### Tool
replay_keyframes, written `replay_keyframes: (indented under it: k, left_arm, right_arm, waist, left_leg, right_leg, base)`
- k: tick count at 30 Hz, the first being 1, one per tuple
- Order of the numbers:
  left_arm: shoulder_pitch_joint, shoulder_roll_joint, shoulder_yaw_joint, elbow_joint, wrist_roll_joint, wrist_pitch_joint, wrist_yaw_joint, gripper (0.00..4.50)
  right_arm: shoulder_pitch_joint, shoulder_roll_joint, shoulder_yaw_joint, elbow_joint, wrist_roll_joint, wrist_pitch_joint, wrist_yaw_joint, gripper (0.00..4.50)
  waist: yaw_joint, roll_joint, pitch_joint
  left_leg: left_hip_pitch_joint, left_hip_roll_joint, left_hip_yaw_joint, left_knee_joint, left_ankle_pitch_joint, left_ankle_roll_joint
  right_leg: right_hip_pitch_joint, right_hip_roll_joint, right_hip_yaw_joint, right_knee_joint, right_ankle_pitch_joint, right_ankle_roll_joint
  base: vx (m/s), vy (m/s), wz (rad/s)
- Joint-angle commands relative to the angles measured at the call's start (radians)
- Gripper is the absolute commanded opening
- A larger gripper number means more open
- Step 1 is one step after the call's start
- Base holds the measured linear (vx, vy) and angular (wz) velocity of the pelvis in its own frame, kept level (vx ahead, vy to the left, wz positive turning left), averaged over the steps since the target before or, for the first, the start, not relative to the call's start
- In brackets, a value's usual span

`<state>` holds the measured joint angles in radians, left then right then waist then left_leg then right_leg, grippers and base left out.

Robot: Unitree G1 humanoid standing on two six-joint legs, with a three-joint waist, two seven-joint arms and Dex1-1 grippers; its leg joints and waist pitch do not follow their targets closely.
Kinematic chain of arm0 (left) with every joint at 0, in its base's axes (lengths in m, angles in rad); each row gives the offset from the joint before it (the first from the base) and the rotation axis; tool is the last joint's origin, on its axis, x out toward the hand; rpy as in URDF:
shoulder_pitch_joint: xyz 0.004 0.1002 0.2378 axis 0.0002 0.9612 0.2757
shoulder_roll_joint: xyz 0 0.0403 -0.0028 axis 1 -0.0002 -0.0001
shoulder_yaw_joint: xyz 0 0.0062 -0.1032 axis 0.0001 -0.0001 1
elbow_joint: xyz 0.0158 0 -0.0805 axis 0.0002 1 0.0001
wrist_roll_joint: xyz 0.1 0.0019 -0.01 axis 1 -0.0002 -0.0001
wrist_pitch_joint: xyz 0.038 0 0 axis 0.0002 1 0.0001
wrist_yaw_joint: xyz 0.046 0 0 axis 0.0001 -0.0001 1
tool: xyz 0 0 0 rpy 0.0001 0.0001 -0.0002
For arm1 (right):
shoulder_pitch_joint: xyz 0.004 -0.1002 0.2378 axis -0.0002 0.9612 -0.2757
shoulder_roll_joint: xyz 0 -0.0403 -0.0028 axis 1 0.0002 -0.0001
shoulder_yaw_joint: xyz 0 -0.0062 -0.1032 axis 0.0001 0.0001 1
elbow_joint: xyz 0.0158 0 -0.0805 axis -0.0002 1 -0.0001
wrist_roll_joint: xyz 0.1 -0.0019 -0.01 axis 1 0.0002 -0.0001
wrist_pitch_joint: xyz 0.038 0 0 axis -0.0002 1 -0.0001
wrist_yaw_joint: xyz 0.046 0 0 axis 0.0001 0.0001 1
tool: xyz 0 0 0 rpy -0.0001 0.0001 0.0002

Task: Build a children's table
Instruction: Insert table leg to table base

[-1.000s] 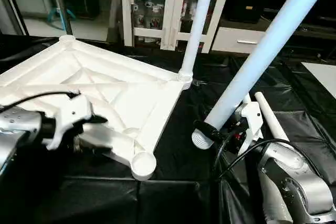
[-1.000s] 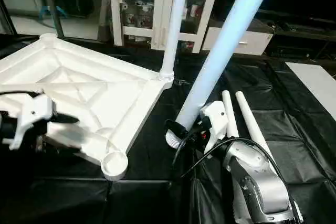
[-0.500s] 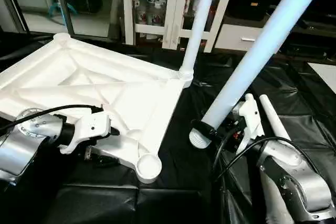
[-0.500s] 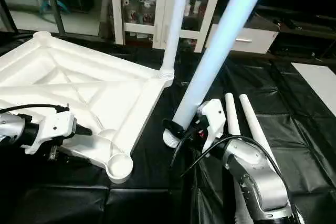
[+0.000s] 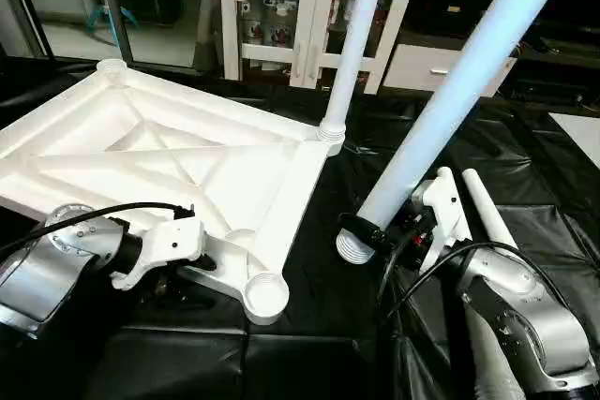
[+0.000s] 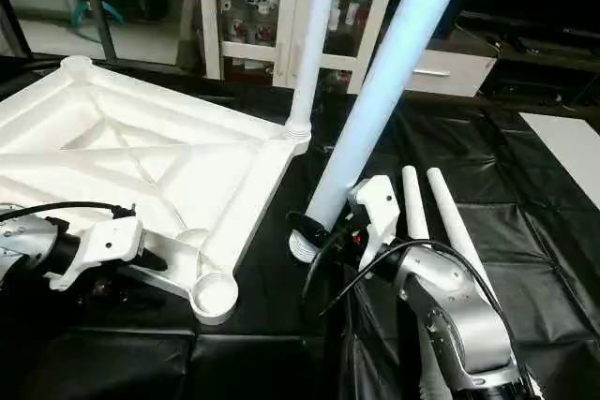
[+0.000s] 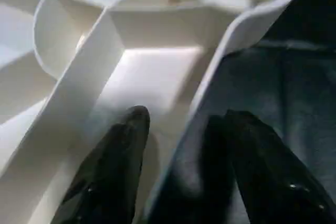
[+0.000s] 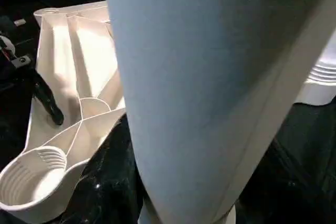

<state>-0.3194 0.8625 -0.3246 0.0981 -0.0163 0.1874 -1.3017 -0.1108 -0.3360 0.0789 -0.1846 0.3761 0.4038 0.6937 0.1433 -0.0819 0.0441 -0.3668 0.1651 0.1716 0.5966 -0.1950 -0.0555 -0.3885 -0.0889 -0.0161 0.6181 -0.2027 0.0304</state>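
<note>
The children's table top (image 5: 169,152) lies upside down on the black cloth, ribs up. One leg (image 5: 352,44) stands in its far right corner socket. The near corner socket (image 5: 266,294) holds nothing. My left gripper (image 7: 185,114) is open at the top's near rim, just left of that socket. One finger (image 7: 118,150) is inside the rim wall and the other outside it. My right gripper (image 5: 367,229) is shut on a second leg (image 5: 450,100) near its threaded end. That leg leans up and to the right above the cloth. Two more legs (image 6: 412,203) (image 6: 452,217) lie beside my right arm.
The black-draped worktable (image 5: 309,353) carries everything. A white cabinet with glass doors (image 5: 281,16) stands behind it. A flat white board (image 5: 581,133) lies at the far right edge. A black cable (image 5: 422,269) loops over my right forearm.
My left gripper has come down over the near rim, and its jaws have narrowed around the rim wall. The right gripper still holds its leg.
</note>
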Motion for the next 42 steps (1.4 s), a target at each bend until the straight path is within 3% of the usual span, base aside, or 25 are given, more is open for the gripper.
replay_keyframes:
  k: [1,10,16,20,26,30,34,42]
  left_arm:
    - [-0.015,-0.004,-0.017,0.019,0.030,-0.023,0.015,2.28]
    - [-0.022,-0.037,-0.011,0.021,0.037,-0.013,0.047,1.51]
    - [-0.010,-0.143,0.010,-0.007,0.019,0.023,0.158,1.12]
    - [0.000,-0.252,0.020,-0.055,0.007,0.107,0.268,0.91]
    - [0.023,-0.309,-0.011,-0.101,0.036,0.162,0.320,0.81]
    - [0.020,-0.349,-0.044,-0.126,0.060,0.173,0.353,0.80]
    - [0.024,-0.364,-0.088,-0.168,0.109,0.317,0.389,0.80]
    - [-0.001,-0.339,-0.110,-0.166,0.196,0.439,0.438,0.77]
  right_arm:
    - [-0.006,-0.013,-0.007,-0.002,-0.010,-0.006,-0.002,1.86]
    - [-0.001,-0.009,0.000,-0.007,-0.012,-0.008,-0.009,1.86]
    - [-0.008,0.014,-0.010,0.012,-0.021,-0.017,-0.045,1.86]
    - [-0.021,0.033,-0.016,0.034,-0.034,-0.018,-0.081,1.86]
    - [-0.032,0.046,-0.006,0.045,-0.042,-0.017,-0.090,1.86]
    - [-0.050,0.055,-0.004,0.061,-0.042,-0.010,-0.102,1.86]
    - [-0.083,0.058,-0.005,0.074,-0.024,0.032,-0.100,1.86]
    - [-0.129,0.044,-0.014,0.106,-0.003,0.053,-0.068,1.86]
  waist:
    - [-0.002,0.025,-0.048]
    - [-0.003,0.029,-0.047]
    - [0.000,0.031,-0.048]
    - [0.000,0.029,-0.051]
    - [-0.001,0.023,-0.049]
    - [0.000,0.027,-0.048]
    - [-0.003,0.029,-0.049]
    - [-0.006,0.023,-0.047]
  left_leg:
    - [0.027,0.053,-0.019,-0.101,-0.320,-0.070]
    - [0.030,0.055,-0.018,-0.102,-0.342,-0.076]
    - [0.027,0.056,-0.020,-0.103,-0.354,-0.082]
    - [0.023,0.055,-0.018,-0.097,-0.305,-0.070]
    - [0.018,0.054,-0.017,-0.095,-0.262,-0.046]
    - [0.022,0.056,-0.017,-0.096,-0.274,-0.045]
    - [0.022,0.056,-0.017,-0.095,-0.263,-0.051]
    - [0.019,0.053,-0.016,-0.095,-0.254,-0.042]
  right_leg:
    - [0.012,-0.049,0.025,-0.060,-0.173,-0.165]
    - [0.010,-0.049,0.024,-0.060,-0.175,-0.177]
    - [0.013,-0.053,0.024,-0.062,-0.187,-0.179]
    - [0.017,-0.054,0.025,-0.060,-0.139,-0.192]
    - [0.022,-0.048,0.024,-0.060,-0.115,-0.187]
    - [0.019,-0.049,0.025,-0.064,-0.143,-0.180]
    - [0.020,-0.047,0.024,-0.062,-0.119,-0.184]
    - [0.022,-0.046,0.025,-0.067,-0.150,-0.176]
  base:
    - [0.000,0.000,0.00]
    - [0.000,0.000,0.00]
    - [0.000,0.000,0.00]
    - [0.000,0.000,0.00]
    - [0.000,0.000,0.00]
    - [0.000,0.000,0.00]
    - [0.000,0.000,0.00]
    - [0.000,0.000,0.00]
